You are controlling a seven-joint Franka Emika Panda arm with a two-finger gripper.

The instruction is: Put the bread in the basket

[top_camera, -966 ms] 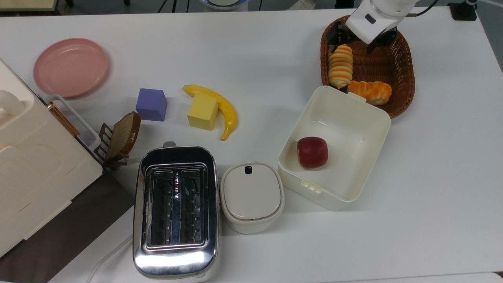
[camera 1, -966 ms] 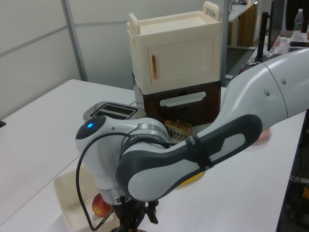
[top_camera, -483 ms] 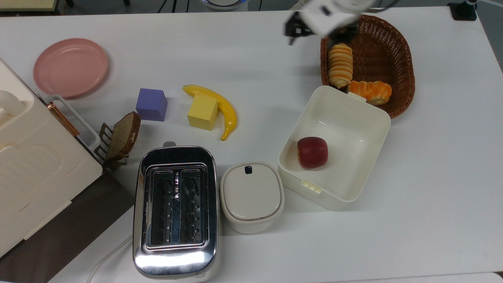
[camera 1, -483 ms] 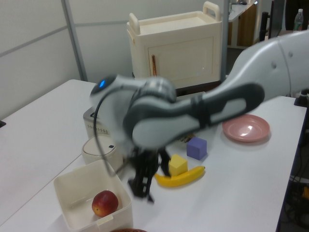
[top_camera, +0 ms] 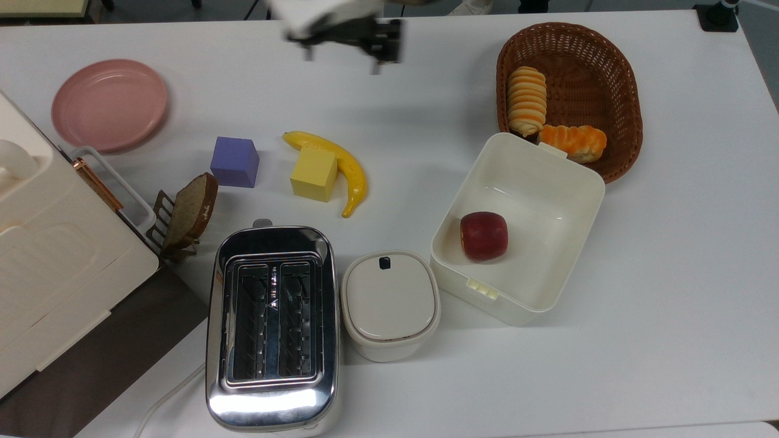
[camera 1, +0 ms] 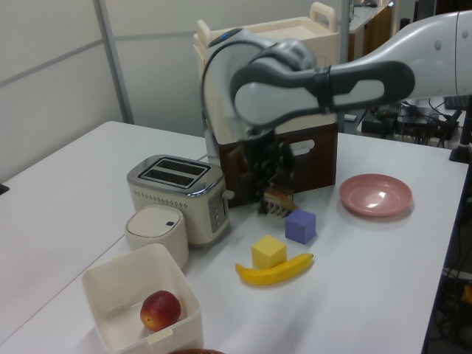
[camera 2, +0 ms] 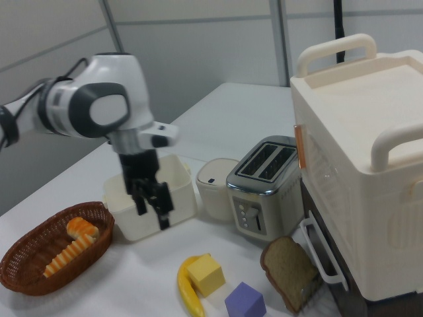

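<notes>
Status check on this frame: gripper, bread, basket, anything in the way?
Gripper open, empty, above the table away from the basket. Bread lying inside the basket beside an orange bun. Nothing in the way.

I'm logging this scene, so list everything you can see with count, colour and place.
bread: 1, pale tan striped, inside basket
orange bun: 1, inside basket
basket: 1, reddish-brown wicker, table corner
white box: 1, beside basket
apple: 1, red, in white box
lidded pot: 1, white, beside toaster
toaster: 1, silver
banana: 1, yellow, touching yellow cube
yellow cube: 1
purple cube: 1
bread slice: 1, brown, on rack
plate: 1, pink
cabinet: 1, cream
gripper: 1, black, open, above bare table
</notes>
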